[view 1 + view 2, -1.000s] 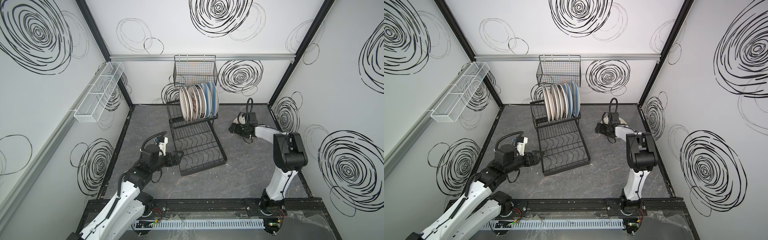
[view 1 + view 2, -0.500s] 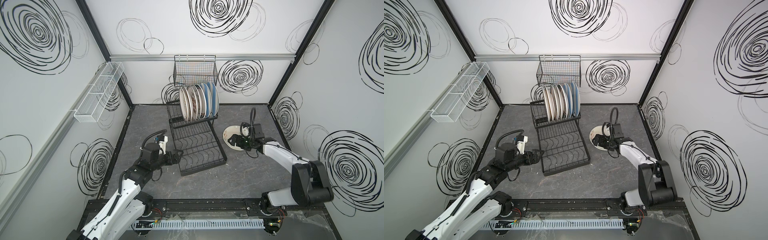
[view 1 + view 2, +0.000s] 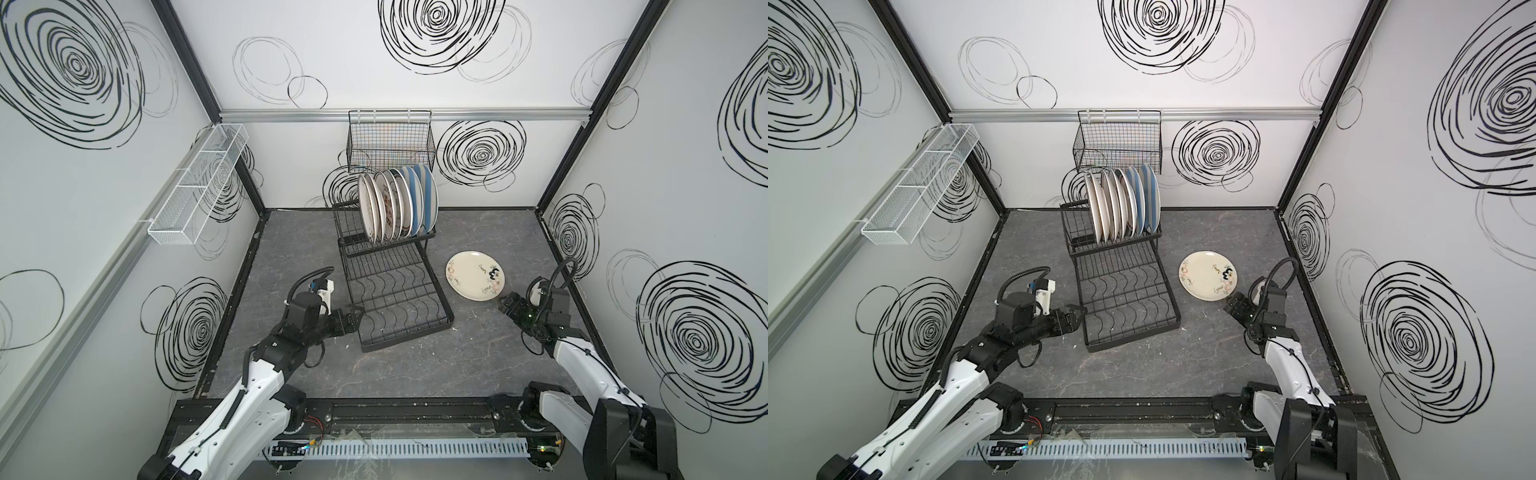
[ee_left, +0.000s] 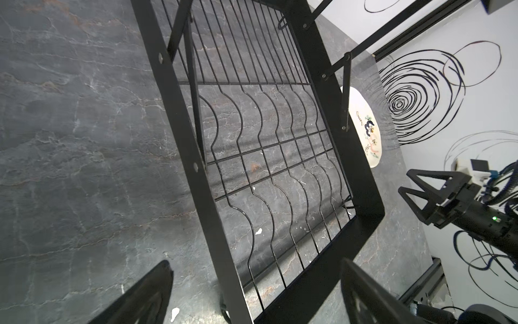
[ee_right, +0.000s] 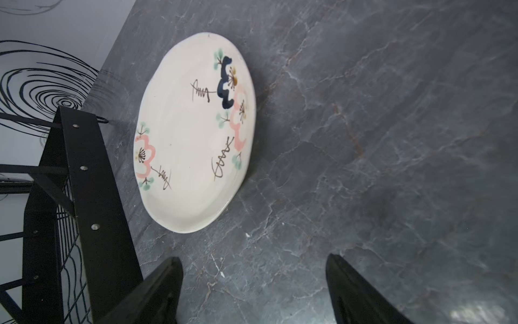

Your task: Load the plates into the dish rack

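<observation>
Right wrist: floral plate [image 5: 193, 131], brush script illegible.

The floral plate [image 5: 193, 134] right of the rack is cream, painted with pink blossom outlines, mint-green dabs, one navy-blue stroke and brown script-like scribbles. The dish rack [image 3: 399, 299] is black, with wire shelves in a flat-bar frame. On its upper shelf the two striped plates [image 3: 428, 195] at the right end carry broad blue and cream bands; the other plates [image 3: 368, 208] beside them are cream or white, one with a brownish pattern on its face. The tabletop [image 3: 478, 353] is dark grey marble with pale veins and rusty streaks. The walls [image 3: 685, 145] are white with black scribbled spirals. The far wall basket [image 3: 390, 145] is black grid, the left mesh basket [image 3: 199, 191] white.
</observation>
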Action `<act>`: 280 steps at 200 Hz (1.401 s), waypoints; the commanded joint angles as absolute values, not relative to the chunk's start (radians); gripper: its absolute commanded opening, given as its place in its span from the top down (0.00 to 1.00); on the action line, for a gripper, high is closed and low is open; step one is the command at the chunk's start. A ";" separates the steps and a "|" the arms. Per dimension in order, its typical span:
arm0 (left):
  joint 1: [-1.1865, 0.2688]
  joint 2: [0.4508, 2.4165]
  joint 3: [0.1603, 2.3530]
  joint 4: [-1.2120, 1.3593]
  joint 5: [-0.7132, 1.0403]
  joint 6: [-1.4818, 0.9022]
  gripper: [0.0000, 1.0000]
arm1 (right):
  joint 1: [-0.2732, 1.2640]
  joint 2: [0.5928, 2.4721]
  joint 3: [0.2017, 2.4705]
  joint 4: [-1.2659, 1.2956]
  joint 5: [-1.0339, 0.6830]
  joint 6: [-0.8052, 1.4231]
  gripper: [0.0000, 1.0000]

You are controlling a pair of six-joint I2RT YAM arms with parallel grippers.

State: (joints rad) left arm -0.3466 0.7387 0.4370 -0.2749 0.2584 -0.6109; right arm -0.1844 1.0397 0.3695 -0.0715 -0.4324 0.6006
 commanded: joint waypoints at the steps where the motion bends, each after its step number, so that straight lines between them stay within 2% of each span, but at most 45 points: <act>1: -0.376 0.732 0.411 -0.208 0.234 -0.652 0.04 | -0.205 1.139 0.396 0.034 -0.521 0.620 0.19; 43: -0.437 0.734 0.358 -0.164 0.187 -0.695 0.04 | -0.212 1.375 0.487 0.067 -0.615 0.577 0.23; 91: -0.451 0.729 0.319 -0.152 0.180 -0.711 0.04 | -0.220 1.473 0.525 0.122 -0.597 0.592 0.24; 133: -0.483 0.729 0.275 -0.121 0.170 -0.751 0.04 | -0.225 1.551 0.515 0.198 -0.605 0.610 0.30; 207: -0.570 0.747 0.237 -0.019 0.175 -0.732 0.04 | -0.239 1.663 0.516 0.262 -0.638 0.625 0.59; 234: -0.599 0.745 0.233 -0.008 0.161 -0.725 0.04 | -0.242 1.682 0.523 0.269 -0.639 0.624 0.72; 280: -0.644 0.757 0.236 0.006 0.143 -0.702 0.04 | -0.269 1.677 0.530 0.259 -0.660 0.622 0.90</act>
